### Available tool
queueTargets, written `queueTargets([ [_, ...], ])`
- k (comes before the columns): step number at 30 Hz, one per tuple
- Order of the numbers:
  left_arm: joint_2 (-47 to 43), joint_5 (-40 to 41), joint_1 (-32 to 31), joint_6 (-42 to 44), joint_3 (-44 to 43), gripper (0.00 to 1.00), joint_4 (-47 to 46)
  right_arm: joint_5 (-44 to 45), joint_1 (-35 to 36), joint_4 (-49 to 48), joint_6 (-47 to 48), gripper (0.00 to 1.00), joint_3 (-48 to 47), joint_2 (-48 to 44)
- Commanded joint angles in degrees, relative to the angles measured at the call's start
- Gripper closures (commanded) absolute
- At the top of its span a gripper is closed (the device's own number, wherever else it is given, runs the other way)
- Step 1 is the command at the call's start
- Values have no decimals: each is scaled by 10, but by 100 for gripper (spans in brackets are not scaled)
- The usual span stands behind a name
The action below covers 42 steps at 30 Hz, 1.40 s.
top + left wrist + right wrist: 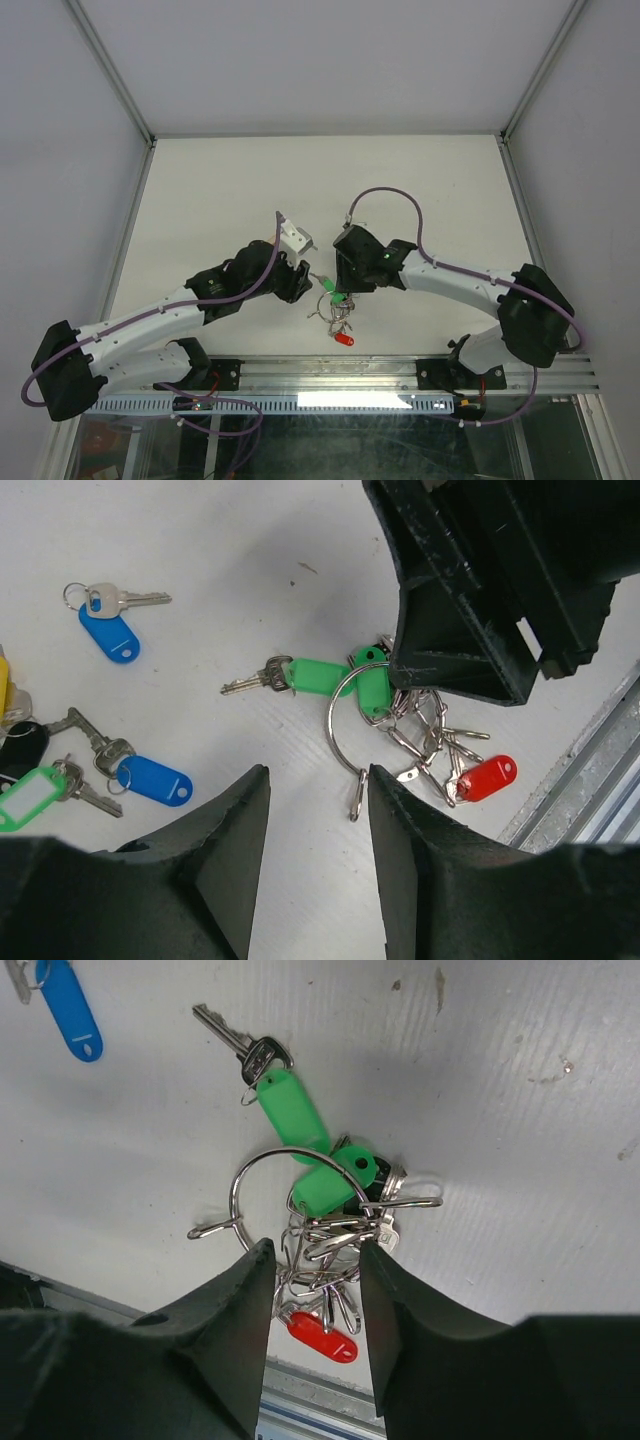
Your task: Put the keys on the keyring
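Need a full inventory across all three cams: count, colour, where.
keyring: one, silver wire, near edge of table, bunched with clips
green-tagged keys: two, green; one lying against the ring, one in the bunch
red-tagged key: one, red, rail side of the bunch
blue-tagged keys: two, blue, loose, apart from the ring; second
black tag: one, black, edge of left wrist view, cut off
white tag: one, white with green rim, beside the black tag, key attached
yellow tag: one sliver, yellow, same frame edge
table: one, white
rail: one, aluminium, table's near edge
left tool: one, black, open, by the ring's end
right tool: one, black, open, over the bunch
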<state>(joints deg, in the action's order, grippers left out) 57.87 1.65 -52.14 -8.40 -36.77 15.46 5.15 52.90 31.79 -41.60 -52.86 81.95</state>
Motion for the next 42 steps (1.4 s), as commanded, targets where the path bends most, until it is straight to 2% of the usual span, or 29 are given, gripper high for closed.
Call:
queueTargets([
  [1,-21,20,-2,22,-21,57,-2,71,28,46,-67,59,-48,36],
  [10,-30,19,-2,29,-26,56,3,79,58,85,-107,61,-89,101],
  [21,-35,17,-2,31,-26,56,4,85,60,93,-106,70,-98,120],
  [30,-35,17,-2,31,-26,55,4,74,60,86,-105,70,-97,129],
  [38,-38,22,-2,31,-25,55,4,85,60,91,-106,92,-94,113],
  [42,-38,23,-2,30,-25,55,4,98,59,99,-104,100,-90,91],
])
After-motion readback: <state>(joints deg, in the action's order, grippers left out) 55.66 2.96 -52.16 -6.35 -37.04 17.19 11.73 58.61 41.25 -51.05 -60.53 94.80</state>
